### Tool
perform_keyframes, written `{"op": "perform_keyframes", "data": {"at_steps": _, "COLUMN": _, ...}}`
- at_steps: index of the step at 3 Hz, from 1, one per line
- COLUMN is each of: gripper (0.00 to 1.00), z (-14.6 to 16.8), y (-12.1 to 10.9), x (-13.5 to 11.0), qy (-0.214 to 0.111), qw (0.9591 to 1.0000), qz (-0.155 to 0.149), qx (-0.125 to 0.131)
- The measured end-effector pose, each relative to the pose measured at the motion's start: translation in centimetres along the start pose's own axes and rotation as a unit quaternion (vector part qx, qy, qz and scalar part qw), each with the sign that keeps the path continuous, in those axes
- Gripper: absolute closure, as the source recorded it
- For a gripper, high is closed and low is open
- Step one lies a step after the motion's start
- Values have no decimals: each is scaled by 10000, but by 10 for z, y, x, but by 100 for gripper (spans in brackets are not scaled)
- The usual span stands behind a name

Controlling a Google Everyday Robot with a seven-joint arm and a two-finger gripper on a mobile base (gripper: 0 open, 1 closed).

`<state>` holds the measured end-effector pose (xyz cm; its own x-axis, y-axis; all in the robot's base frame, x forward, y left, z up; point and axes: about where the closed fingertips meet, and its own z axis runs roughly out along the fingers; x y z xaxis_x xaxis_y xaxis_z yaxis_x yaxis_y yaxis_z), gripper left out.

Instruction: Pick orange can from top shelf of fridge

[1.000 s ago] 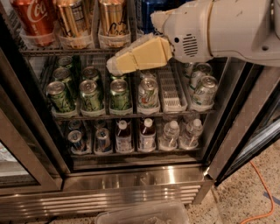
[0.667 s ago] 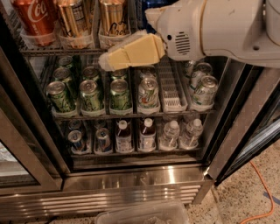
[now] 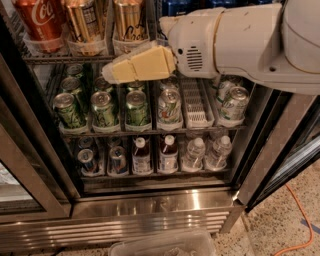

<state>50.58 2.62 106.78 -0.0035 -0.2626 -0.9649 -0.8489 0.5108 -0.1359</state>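
Note:
The orange can point(image 3: 129, 22), golden-orange with dark cursive lettering, stands on the top shelf point(image 3: 65, 59) of the fridge point(image 3: 150, 220), in the third lane from the left. A gold can with a pale text panel point(image 3: 85, 22) and a red Coca-Cola can point(image 3: 40, 22) stand to its left. My gripper point(image 3: 114, 72) with its cream-coloured tip points left, just below and in front of the orange can, at the level of the shelf's front edge. The white arm point(image 3: 235, 42) reaches in from the right and hides the right part of the shelf.
Blue cans point(image 3: 180, 6) sit at the top, behind the arm. Green cans point(image 3: 105, 107) fill the left half of the middle rack, and bottles point(image 3: 167, 152) and small cans the lower one. A clear plastic bin point(image 3: 165, 245) lies on the floor in front. The dark door frame point(image 3: 280, 145) and an orange cable point(image 3: 300, 220) are at the right.
The arm and gripper have moved left, and the tip is now closer under the orange can.

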Motion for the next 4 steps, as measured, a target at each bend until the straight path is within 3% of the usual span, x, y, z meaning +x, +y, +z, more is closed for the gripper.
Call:
{"op": "perform_keyframes", "data": {"at_steps": 1, "gripper": 0, "z": 23, "y": -6, "x": 0, "qy": -204, "qw": 9997, "qz": -30, "qx": 99}}
{"op": "perform_keyframes", "data": {"at_steps": 2, "gripper": 0, "z": 23, "y": -5, "x": -1, "qy": -213, "qw": 9997, "qz": -44, "qx": 105}}
{"op": "perform_keyframes", "data": {"at_steps": 4, "gripper": 0, "z": 30, "y": -11, "x": 2, "qy": -313, "qw": 9988, "qz": -66, "qx": 376}}
